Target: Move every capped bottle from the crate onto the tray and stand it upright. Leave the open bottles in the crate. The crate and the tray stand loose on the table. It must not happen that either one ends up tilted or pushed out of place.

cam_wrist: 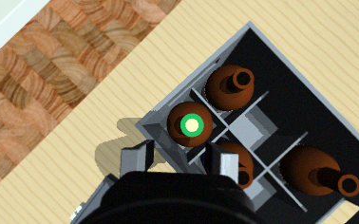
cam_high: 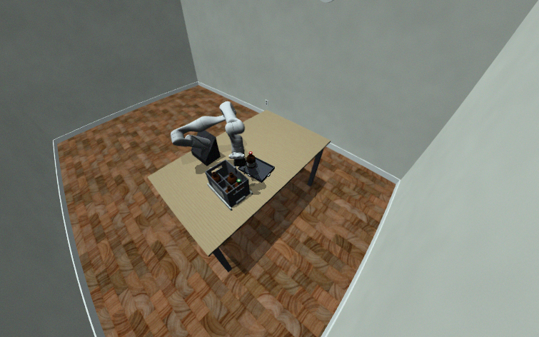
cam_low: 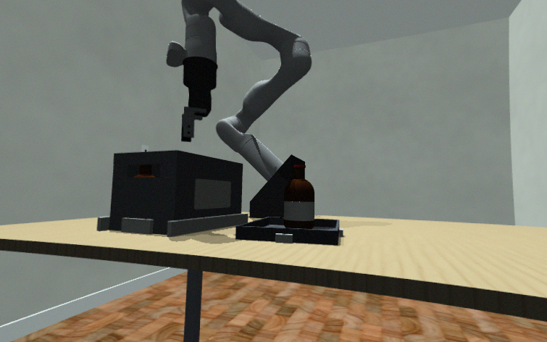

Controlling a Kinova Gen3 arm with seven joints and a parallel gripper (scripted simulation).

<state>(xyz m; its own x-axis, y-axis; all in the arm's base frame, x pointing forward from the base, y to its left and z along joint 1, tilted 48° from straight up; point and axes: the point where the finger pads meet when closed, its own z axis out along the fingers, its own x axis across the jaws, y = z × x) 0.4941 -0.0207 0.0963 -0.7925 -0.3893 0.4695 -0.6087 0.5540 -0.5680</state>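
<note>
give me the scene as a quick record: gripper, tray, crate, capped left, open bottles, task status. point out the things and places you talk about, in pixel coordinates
gripper: open, above the crate, holding nothing [cam_low: 186,139] [cam_wrist: 182,158]
tray: red-capped bottle [cam_high: 250,159] [cam_low: 299,190] standing upright on it
crate: four bottles inside
capped left: one, green-capped bottle [cam_wrist: 192,125] in a corner compartment
open bottles: three, all in the crate
task status: unfinished, green-capped bottle still to move

One tray [cam_high: 268,174] [cam_low: 248,232], one crate [cam_high: 238,198] [cam_low: 143,197] [cam_wrist: 197,71], two capped bottles [cam_high: 250,159] [cam_low: 299,195] [cam_wrist: 177,133], three open bottles [cam_high: 231,178] [cam_wrist: 225,95]
</note>
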